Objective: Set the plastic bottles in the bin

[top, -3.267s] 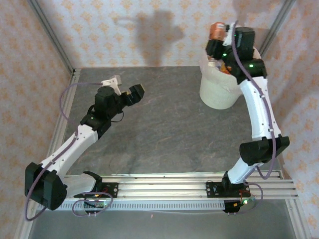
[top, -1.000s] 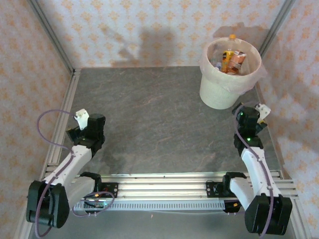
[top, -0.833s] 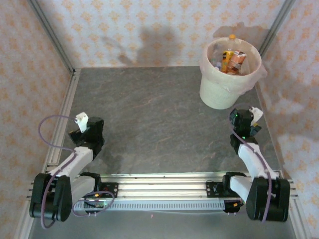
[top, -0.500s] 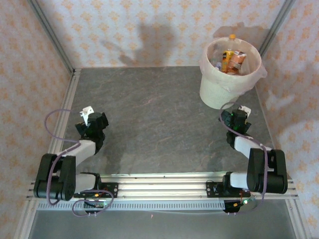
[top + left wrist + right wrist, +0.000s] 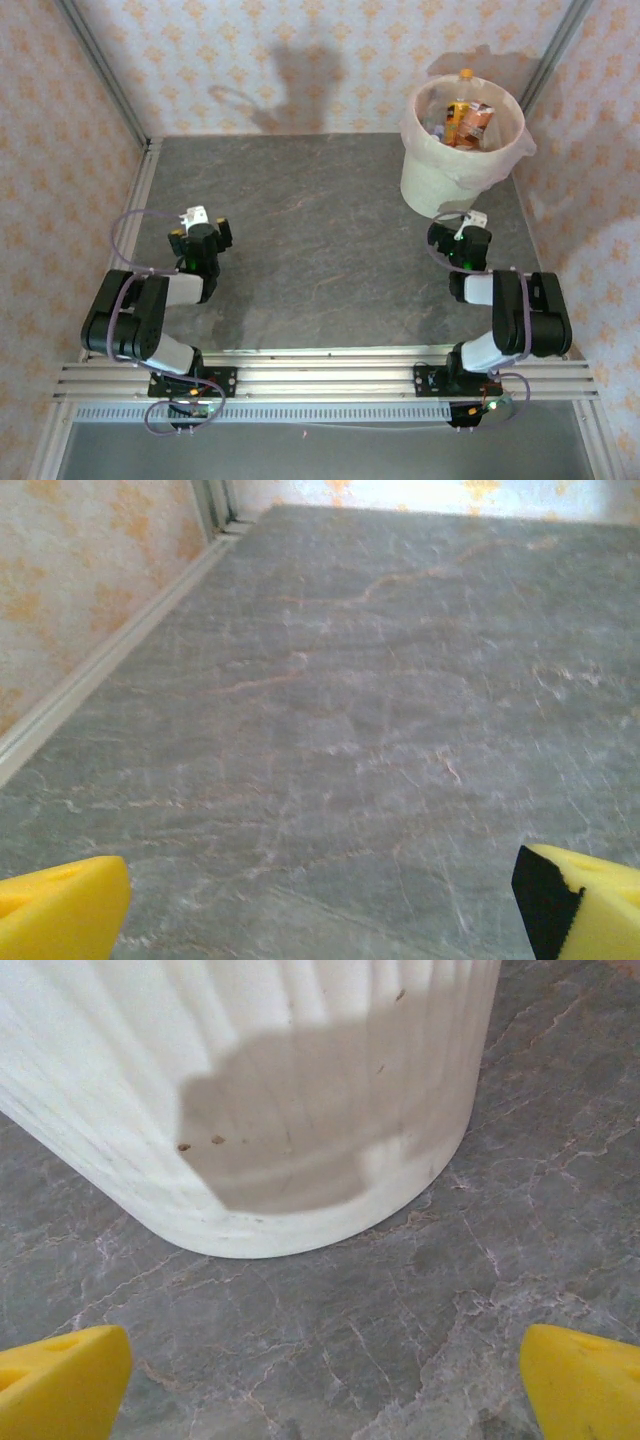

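Observation:
The cream-white bin (image 5: 440, 185) stands at the table's back right, lined with a thin bag. Several plastic bottles (image 5: 462, 120) lie inside it, orange-labelled ones on top. My right gripper (image 5: 450, 238) sits low on the table just in front of the bin, open and empty. In the right wrist view its yellow fingertips (image 5: 62, 1382) stand wide apart, with the bin's wall (image 5: 300, 1090) close ahead. My left gripper (image 5: 203, 238) rests low at the left, open and empty, yellow fingertips (image 5: 60, 910) far apart over bare table.
The grey marble table (image 5: 320, 230) is walled by patterned panels at the back and on both sides. A metal rail (image 5: 110, 650) runs along the left edge. Both arms are folded back near their bases.
The right arm, which held an orange bottle above the bin, has let it go and folded down in front of the bin. The left arm has folded back to the left too.

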Robot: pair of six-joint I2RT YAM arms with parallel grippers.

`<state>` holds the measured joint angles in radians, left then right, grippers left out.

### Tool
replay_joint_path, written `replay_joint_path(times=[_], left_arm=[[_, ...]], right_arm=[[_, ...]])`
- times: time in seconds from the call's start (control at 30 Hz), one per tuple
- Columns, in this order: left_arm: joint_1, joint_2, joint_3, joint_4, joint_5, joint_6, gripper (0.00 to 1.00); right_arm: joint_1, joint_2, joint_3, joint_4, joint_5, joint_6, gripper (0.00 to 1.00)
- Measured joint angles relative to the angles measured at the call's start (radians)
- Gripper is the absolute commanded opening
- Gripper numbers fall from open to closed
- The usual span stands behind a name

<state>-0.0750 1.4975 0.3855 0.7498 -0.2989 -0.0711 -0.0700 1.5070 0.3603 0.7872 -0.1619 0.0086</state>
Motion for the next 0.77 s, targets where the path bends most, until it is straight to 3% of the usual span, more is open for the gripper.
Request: replay_joint_path(times=[0.17,0.77], left_arm=[[-0.004,0.002,0.004,0.003,0.000,0.003,1.00],[-0.004,0.002,0.005,0.003,0.000,0.003,1.00]], right_arm=[[0.082,0.024,0.040,-0.022,0.092,-0.029,0.99],[0.082,0.024,0.044,-0.023,0.148,-0.040,0.99]])
